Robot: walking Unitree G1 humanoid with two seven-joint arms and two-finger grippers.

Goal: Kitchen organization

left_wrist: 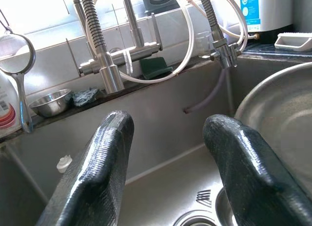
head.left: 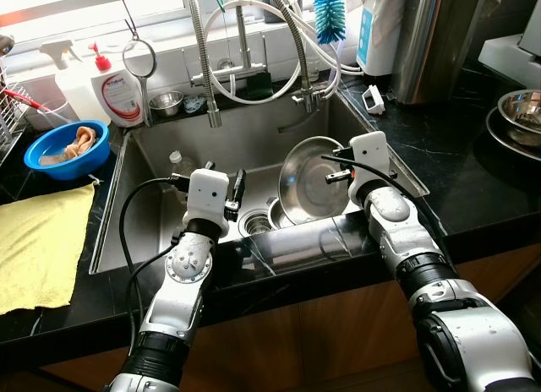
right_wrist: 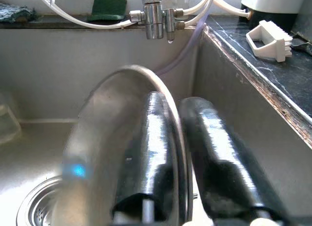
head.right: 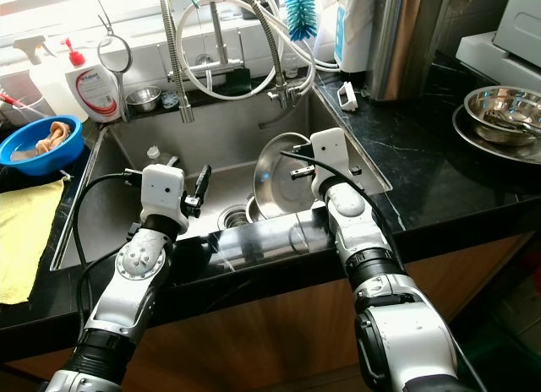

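Two grippers: both are about level with the top of the sink (head.left: pixel 144 231), which I am working over.
Right gripper (right_wrist: pixel 183 138): its fingers are pinched on the rim of a steel bowl (head.left: pixel 314 179), which stands tilted on edge at the sink's right side.
Left gripper (left_wrist: pixel 168 158): fingers spread wide, holding nothing, hovering above the drain (head.left: pixel 255 223).
Done so far: I judge the bowl is gripped but not yet out of the sink.
Left to do: I would lift it to the black counter (head.left: pixel 473 155); a small bottle (head.left: pixel 177 162) also lies in the sink.

This is a home kitchen: a shiny sink (head.left: pixel 152 231) with taps (head.left: pixel 254 46), dish soap (head.left: pixel 118 92), a blue brush (head.left: pixel 330 16), and black counters (head.left: pixel 456 164).
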